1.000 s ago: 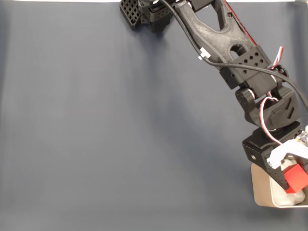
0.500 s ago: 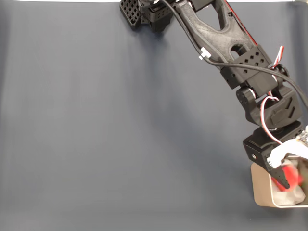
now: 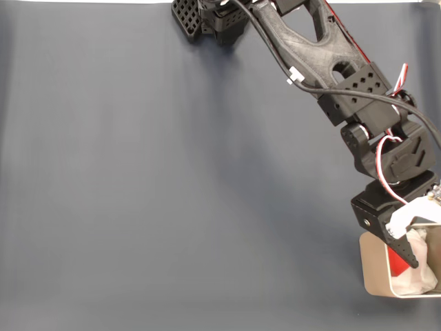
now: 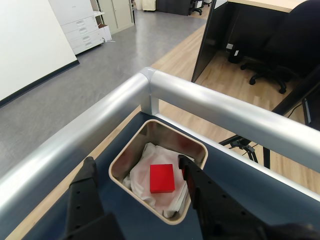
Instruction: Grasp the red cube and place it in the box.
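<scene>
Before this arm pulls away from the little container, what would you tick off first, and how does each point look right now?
1. Small bright red cube lies inside the beige rounded box: ok.
2. Cube rests on the white wadding, flat face up, not on the rim: ok.
3. Black two-finger gripper is open, fingers apart and not touching the cube: ok.
4. Fingers clear of the box walls for lifting away: cannot tell; one finger overlaps the rim in the wrist view.
5. Box sits upright on the dark blue table: ok.
</scene>
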Robot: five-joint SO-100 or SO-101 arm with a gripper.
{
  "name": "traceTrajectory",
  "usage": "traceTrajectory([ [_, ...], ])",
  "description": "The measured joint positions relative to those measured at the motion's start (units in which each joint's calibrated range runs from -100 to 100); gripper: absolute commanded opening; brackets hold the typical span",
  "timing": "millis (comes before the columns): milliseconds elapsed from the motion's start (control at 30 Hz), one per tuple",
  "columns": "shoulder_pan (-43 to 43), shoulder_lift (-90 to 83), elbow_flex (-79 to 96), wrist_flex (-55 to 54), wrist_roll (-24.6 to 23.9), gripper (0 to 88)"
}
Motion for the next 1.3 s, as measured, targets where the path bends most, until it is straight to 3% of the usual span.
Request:
traceTrajectory([
  [967,0.1,0.0,0.0,0.0,0.4,38.0],
  [1067,0.1,0.0,0.0,0.0,0.5,32.6],
  [1233,0.1,-1.0,1.3,-1.0,0.5,3.6],
  [1300,0.6,-3.2,3.8,-1.8,0.7,0.0],
])
